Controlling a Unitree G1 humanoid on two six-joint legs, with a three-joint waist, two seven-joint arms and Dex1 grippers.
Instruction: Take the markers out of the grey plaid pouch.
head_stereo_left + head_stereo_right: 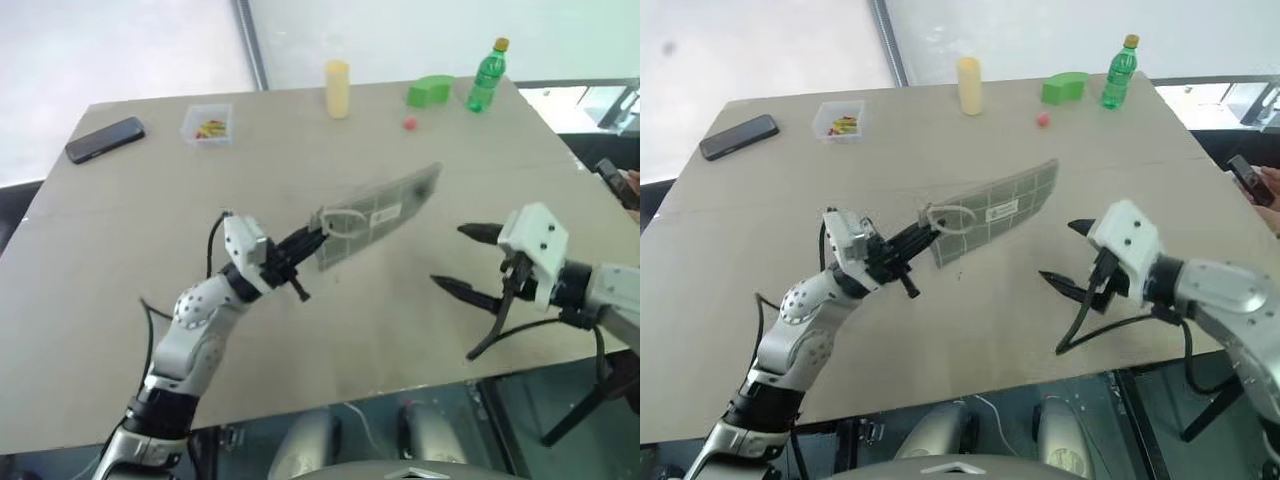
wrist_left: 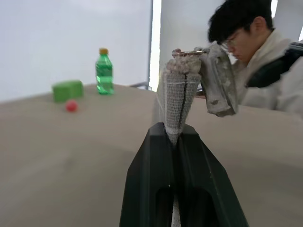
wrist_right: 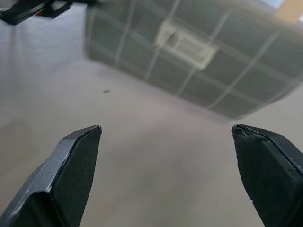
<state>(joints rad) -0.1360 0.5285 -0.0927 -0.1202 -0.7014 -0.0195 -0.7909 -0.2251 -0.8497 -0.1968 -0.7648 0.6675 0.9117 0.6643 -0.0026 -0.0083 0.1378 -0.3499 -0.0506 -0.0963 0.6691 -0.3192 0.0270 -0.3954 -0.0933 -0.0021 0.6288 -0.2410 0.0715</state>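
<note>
- Head views: left gripper (image 1: 312, 238) is clamped tight on one end of the grey plaid pouch (image 1: 385, 212), which juts out from its tips, away from the robot and toward its right, tilted, far end higher. A white cord loop (image 1: 952, 219) lies against the pouch just past the gripper's tips. A small white label shows mid-pouch.
- Right gripper (image 1: 465, 260) hangs over the surface (image 1: 120, 250) with its two black fingers spread wide and nothing between them; the pouch is off to its left and a little farther out, apart from it.
- Well beyond both grippers, along the far edge: black phone (image 1: 104, 139), clear tray (image 1: 207, 124) of small coloured bits, yellow cylinder (image 1: 337, 88), green block (image 1: 430, 90), small red ball (image 1: 409, 124), green bottle (image 1: 486, 76).
- Left wrist view: left gripper's fingers (image 2: 156, 179) pressed together on the pouch's edge, fabric rising straight out of the tips. A person (image 2: 255, 61) sits beyond the surface. Bottle, block and ball are far ahead of the gripper.
- Right wrist view: right gripper's pads (image 3: 75, 175) stand far apart, bare surface between; pouch ahead of them, label facing this gripper.
- Markers not seen; cannot tell if inside the pouch.
</note>
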